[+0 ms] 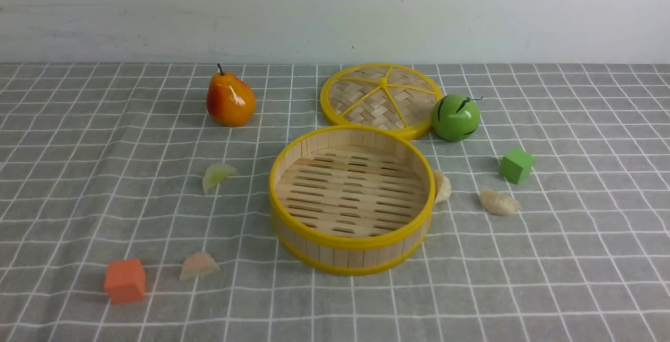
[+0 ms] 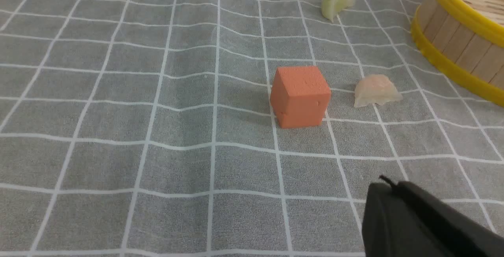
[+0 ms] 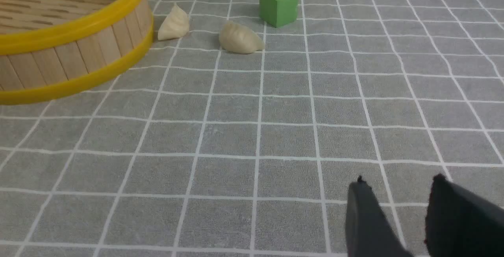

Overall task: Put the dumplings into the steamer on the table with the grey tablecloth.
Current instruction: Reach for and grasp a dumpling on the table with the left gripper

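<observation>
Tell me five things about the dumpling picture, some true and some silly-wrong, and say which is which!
1. The steamer has no dumplings in it. True.
2. The orange cube is inside the steamer. False: it sits on the grey tablecloth.
3. The pinkish dumpling is nearer the orange cube than the greenish dumpling is. True.
4. The lid covers the steamer. False: the lid lies behind it.
5. The right fingers are squeezing a dumpling. False: they are apart, with nothing between them.
</observation>
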`<state>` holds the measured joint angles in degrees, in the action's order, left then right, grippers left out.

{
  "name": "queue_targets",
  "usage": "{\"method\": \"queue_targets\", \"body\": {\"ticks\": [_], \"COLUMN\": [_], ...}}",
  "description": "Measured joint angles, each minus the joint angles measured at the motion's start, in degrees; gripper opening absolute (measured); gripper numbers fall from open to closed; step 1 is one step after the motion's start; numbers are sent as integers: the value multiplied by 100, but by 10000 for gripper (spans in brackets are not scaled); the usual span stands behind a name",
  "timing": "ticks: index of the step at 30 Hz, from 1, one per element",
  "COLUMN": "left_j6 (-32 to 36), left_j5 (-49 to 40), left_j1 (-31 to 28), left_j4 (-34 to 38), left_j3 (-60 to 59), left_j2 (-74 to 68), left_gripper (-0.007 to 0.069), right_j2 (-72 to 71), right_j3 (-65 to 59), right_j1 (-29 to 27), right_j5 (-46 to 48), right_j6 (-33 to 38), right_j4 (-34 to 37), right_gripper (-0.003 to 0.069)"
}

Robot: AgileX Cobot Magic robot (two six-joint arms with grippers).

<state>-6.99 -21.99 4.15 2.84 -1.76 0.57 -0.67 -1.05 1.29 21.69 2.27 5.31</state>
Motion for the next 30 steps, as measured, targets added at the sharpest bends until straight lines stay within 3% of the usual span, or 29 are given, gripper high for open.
{"method": "queue_targets", "body": {"ticks": [30], "left_j6": [27], "left_j5": [-4], "left_j1": [0], "left_j4": [-93], "left_j3": [0], "left_j2": [0], "left_gripper": [36], "right_j2": [0], "right_j3": [0], "right_j1": [0], "right_j5": [0], "right_j6": [0], "right_j4": [0], "right_gripper": [239]}}
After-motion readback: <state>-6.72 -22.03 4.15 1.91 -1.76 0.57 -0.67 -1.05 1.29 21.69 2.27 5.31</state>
